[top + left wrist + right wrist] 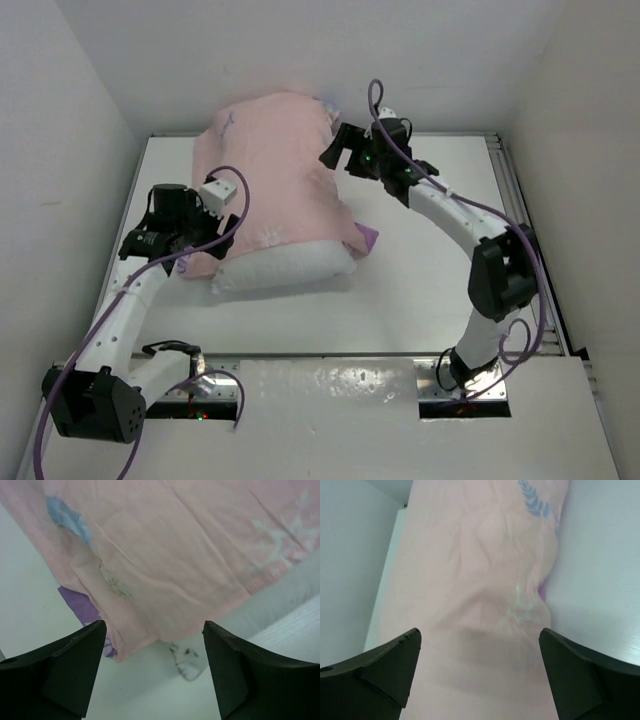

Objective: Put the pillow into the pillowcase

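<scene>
The left gripper (152, 630) is found with its jaws set wide apart and nothing held between them. It is positioned over the near left corner of the pillowcase (270, 170); contact with the cloth cannot be confirmed. In the left wrist view the pale pink hem (200, 614) is seen directly ahead of the fingers. A purple strip of the printed face is noted beneath it at the left, and the white pillow (290, 268) beyond it at the right.

The pillow is recorded lying on the table (430, 270), its long axis running from the arm bases toward the back wall (300, 40). The pillowcase, pink side out, is drawn over most of it. Only the near end is uncovered, shown as a white band across the mouth of the case. The task is judged well advanced but not complete.

The uncovered end lies on the near side of the hem, so it is judged that the hem must be drawn toward the bases. The left gripper is the nearer to that hem.

The right gripper (480, 632) is likewise found spread wide and empty. It is held above the far right flank of the covered pillow, well apart from the hem.
</scene>
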`<state>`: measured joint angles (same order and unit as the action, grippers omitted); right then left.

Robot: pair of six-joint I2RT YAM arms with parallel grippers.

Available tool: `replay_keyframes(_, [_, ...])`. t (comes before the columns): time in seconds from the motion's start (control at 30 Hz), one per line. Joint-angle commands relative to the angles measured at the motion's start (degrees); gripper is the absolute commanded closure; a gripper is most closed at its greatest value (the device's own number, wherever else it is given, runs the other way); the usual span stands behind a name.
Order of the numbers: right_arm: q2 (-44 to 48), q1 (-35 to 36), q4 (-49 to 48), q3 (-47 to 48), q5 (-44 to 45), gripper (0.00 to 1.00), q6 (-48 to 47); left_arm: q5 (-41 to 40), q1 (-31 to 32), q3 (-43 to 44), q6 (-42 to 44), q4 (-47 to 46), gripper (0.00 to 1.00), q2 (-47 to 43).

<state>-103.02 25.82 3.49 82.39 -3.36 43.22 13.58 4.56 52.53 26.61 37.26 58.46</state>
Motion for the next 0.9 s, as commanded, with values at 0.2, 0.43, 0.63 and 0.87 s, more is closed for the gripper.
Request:
replay_keyframes(0.2, [29.79,3.97,-4.87,-33.14,4.93,0.28,-5.08,8.83,12.56,11.01,4.15,10.47,0.2,4.21])
replay_keyframes(0.43, [41.67,6.87,-14.12,-51.79,5.29,0.26,6.42,-15.83,26.54,9.52,4.85,1.17,0.16,12.89])
replay_keyframes(0.63, [42.47,11.7,-14.38,-56.19,6.08,0.01,8.37,-29.66,30.42,7.77,4.33,-5.7,0.17,14.67])
replay_keyframes(0.87, [37.73,14.86,-26.39,-59.36,3.53,0.01,13.02,-32.04,32.01,1.7,4.77,-12.54,0.38,15.11])
